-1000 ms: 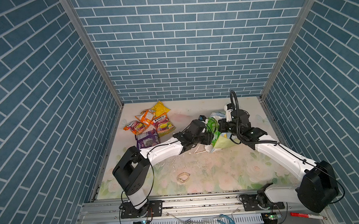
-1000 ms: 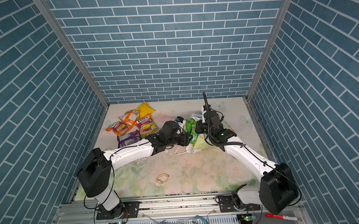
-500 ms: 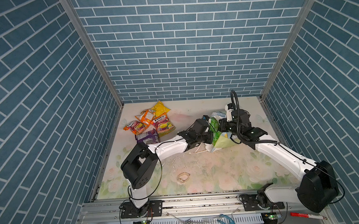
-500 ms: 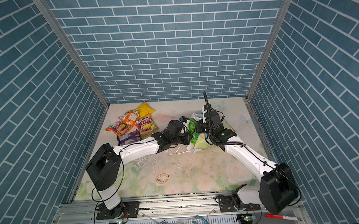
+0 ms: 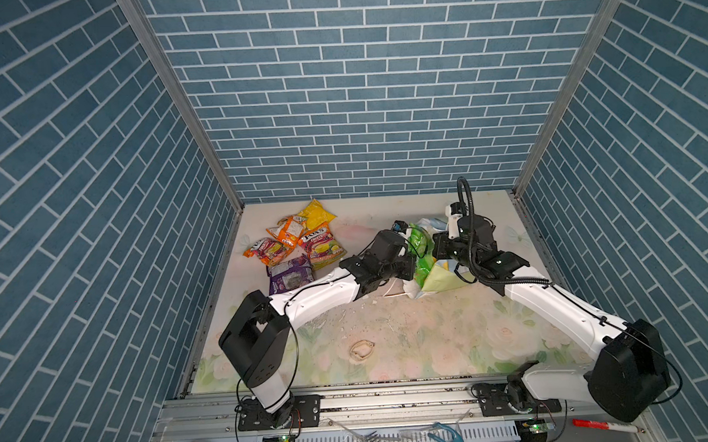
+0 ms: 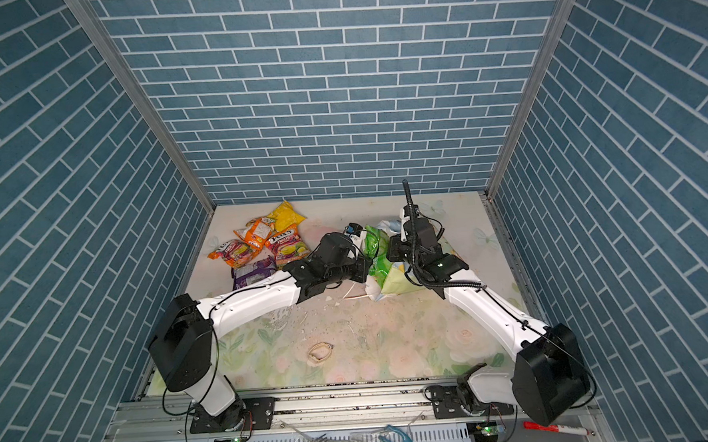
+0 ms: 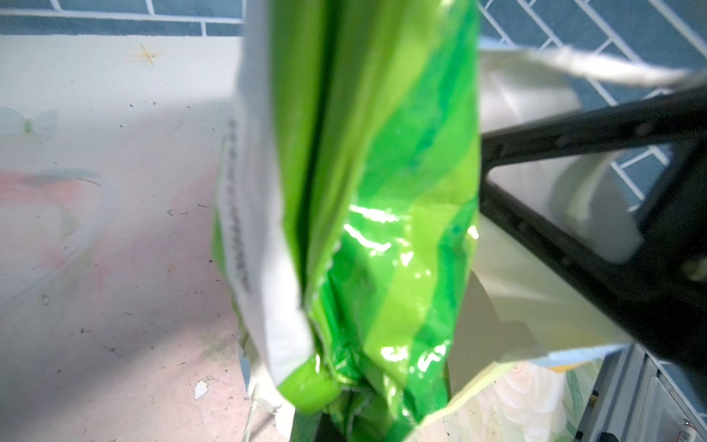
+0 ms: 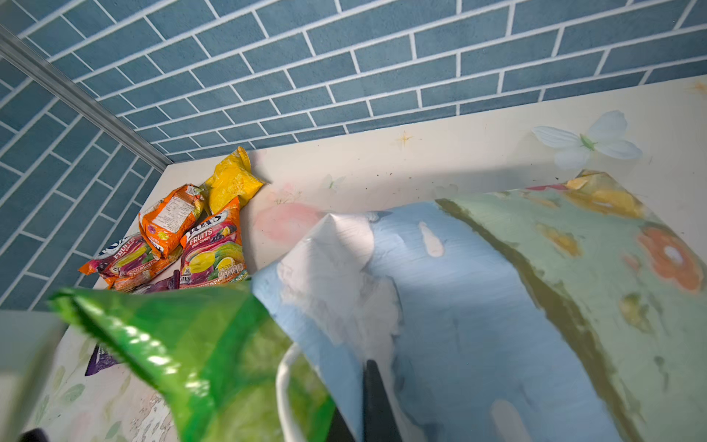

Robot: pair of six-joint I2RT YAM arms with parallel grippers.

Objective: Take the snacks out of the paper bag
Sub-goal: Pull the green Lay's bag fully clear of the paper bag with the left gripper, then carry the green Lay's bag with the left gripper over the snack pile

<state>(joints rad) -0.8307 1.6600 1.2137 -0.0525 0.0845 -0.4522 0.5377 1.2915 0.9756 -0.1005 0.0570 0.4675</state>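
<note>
Blue-brick walls aside, toward the bench's (image 5: 391, 324) far edge my left pincer (image 5: 411, 267) clamps the green bag (image 5: 422, 239) half inside the paper bag (image 5: 441, 282) my right pincer (image 5: 440, 251) pinches; yanking could tear the paper.

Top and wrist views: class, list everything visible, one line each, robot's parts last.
FOX'S plastic candy bags: two, pink-orange, table's far left
yellow plastic packet: one, yellow, behind them
orange plastic packet: one, orange, overlapping them
purple plastic packet: one, purple, pile's near edge
printed paper bag: one, sky-blue and meadow-green, right of centre
green plastic bag: one, bright green, sticking out of printed paper bag
beige loop: one, beige, table front
floral table: one, pale pink-green, underneath
fork: one, silvery, front ledge
red marker: one, red, front ledge
left gripper: one, black, shut on green plastic bag
right gripper: one, black, shut on printed paper bag
</note>
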